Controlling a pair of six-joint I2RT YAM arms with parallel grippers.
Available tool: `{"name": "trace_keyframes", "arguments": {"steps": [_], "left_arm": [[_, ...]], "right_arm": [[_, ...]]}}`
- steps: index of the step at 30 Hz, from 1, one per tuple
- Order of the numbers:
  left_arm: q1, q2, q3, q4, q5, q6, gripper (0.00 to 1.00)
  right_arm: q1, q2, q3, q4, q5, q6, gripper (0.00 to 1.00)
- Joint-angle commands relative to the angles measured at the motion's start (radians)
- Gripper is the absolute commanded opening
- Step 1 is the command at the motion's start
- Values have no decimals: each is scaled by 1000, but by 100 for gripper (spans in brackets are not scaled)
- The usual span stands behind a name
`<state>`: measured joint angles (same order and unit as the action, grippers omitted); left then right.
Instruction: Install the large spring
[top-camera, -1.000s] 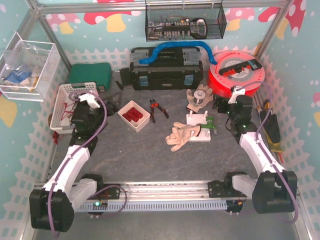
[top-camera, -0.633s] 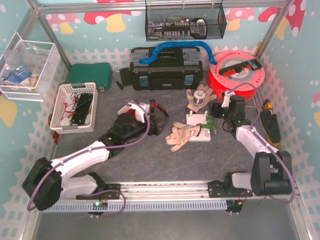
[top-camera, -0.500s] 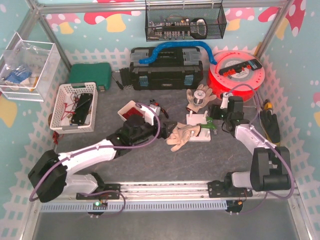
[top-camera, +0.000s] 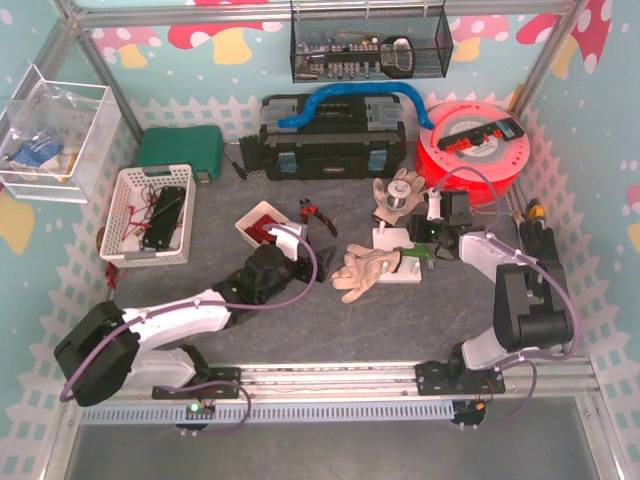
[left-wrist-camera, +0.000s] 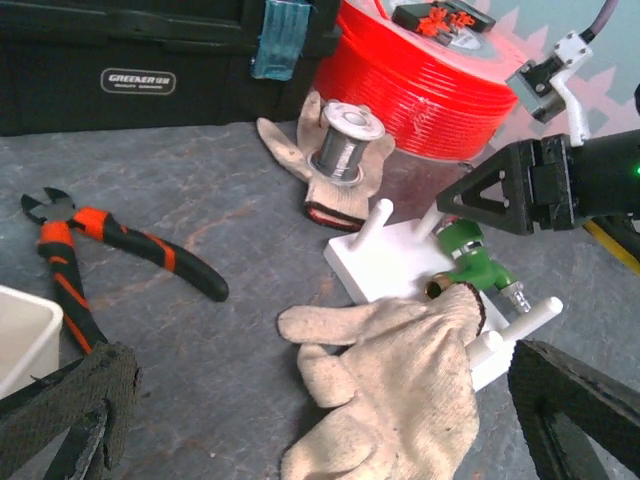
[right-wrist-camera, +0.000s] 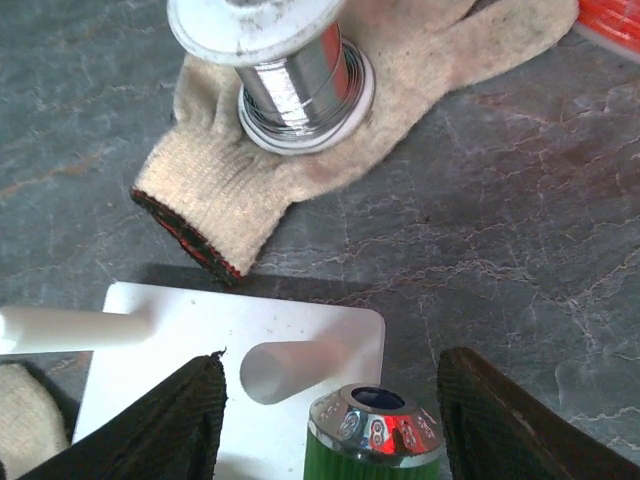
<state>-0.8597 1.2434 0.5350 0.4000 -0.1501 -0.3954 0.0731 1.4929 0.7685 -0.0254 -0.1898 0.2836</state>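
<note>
The red springs lie in a small white bin (top-camera: 262, 227) left of centre; only the bin's corner (left-wrist-camera: 18, 335) shows in the left wrist view. The white peg base (top-camera: 393, 268) carries a green fitting (top-camera: 421, 245). My left gripper (top-camera: 298, 258) is open and empty, angled towards a beige glove (left-wrist-camera: 400, 390) that overlaps the base (left-wrist-camera: 395, 262). My right gripper (top-camera: 428, 236) is open, its fingers (right-wrist-camera: 170, 420) either side of the fitting's chrome top (right-wrist-camera: 378, 418), not touching it. A white peg (right-wrist-camera: 290, 368) stands beside it.
Orange-handled pliers (left-wrist-camera: 110, 240) lie left of the glove. A second glove with a metal spool (right-wrist-camera: 295, 70) sits behind the base. A black toolbox (top-camera: 330, 135), a red cable reel (top-camera: 470, 145) and a white basket (top-camera: 150, 215) line the back and left.
My left arm swung from the white basket to the middle, ending by the glove. My right gripper moved left and down over the green fitting on the peg base.
</note>
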Motion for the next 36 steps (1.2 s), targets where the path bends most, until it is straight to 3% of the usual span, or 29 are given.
{"name": "trace_keyframes", "arguments": {"steps": [1,4,9,18,24,29,36], "left_arm": [[3,-3,-12,71,-28,42,100],[4,-2,-21,101,58,48,100],[4,-1,-38,125,54,59,99],[4,34,-38,137,31,73,99],[4,34,-44,143,20,79,100],[4,36,-49,154,34,84,100],[4,21,-65,176,55,94,99]], "right_arm": [[19,50,44,-93,65,-26,61],[24,84,54,-110,108,-20,64],[30,115,71,-124,122,-23,62],[33,49,59,-105,90,-35,33],[34,-67,47,-139,137,-17,20],[19,-175,1,-148,285,31,19],[-86,-117,13,-120,392,161,20]]}}
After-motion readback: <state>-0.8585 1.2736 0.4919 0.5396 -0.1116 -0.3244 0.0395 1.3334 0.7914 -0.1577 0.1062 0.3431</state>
